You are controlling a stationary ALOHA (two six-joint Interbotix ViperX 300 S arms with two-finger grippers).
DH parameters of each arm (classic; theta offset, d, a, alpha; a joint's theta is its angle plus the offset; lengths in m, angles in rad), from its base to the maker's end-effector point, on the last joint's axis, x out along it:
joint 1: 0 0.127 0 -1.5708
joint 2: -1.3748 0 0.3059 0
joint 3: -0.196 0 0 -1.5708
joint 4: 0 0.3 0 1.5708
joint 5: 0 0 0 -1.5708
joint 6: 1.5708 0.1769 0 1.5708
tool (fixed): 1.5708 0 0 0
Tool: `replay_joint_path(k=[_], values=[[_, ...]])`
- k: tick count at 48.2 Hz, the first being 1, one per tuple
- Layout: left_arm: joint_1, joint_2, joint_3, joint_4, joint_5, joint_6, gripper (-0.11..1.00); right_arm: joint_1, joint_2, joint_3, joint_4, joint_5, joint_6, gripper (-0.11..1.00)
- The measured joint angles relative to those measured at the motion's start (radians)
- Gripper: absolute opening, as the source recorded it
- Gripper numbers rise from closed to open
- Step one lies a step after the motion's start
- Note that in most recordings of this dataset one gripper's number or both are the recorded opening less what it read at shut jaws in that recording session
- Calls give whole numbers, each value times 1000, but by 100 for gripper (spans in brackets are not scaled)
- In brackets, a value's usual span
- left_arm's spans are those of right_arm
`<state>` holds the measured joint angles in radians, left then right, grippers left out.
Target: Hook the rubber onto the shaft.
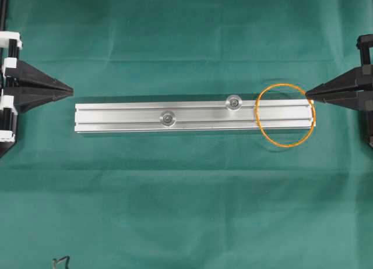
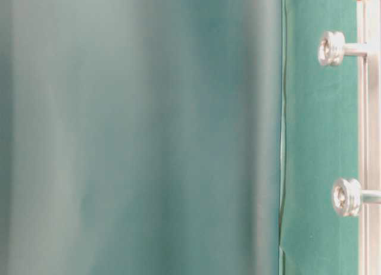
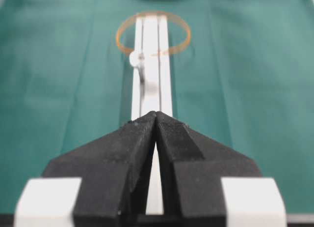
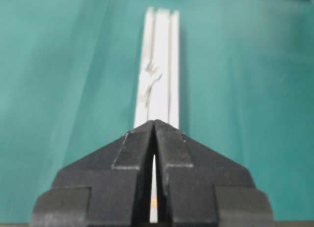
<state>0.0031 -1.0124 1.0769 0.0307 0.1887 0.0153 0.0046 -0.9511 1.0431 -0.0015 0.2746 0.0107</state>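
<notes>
The right gripper (image 1: 308, 94) sits at the 3 o'clock edge of the overhead view with its black fingers pressed together to a point and nothing between them; its tip is just beside the rubber (image 1: 285, 115), at about the loop's 1 o'clock, and whether it touches the band cannot be told. The rubber is a thin orange loop draped flat across the right end of the aluminium rail (image 1: 192, 116), spilling onto the green table (image 1: 186, 211) above and below it. It encircles neither post. The rail's long axis runs 9 to 3 o'clock, in line with both grippers. From the loop, the nearer shaft (image 1: 233, 102) lies toward 9 o'clock on the upper groove, close by but clear of the band; the second shaft (image 1: 168, 118) stands farther left on the lower groove. The left gripper (image 1: 71, 90) is likewise closed and empty at the rail's far 9 o'clock end, well apart from the loop, which shows at 12 o'clock in its wrist view. By this layout the right arm seems the natural one to lift the band and carry it leftward over the nearer shaft.
</notes>
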Motion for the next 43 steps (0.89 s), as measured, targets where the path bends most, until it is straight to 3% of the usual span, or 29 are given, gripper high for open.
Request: replay_joint_path(k=[8,15,43], values=[[0,2,-38,-2,184,3,2,0,23,-37,0,239,18,4],[0,2,-67,-2,305,2,2,0,38,-55,0,371,34,4],[0,3,-80,0,348,3,2,0,51,-72,0,422,37,4]])
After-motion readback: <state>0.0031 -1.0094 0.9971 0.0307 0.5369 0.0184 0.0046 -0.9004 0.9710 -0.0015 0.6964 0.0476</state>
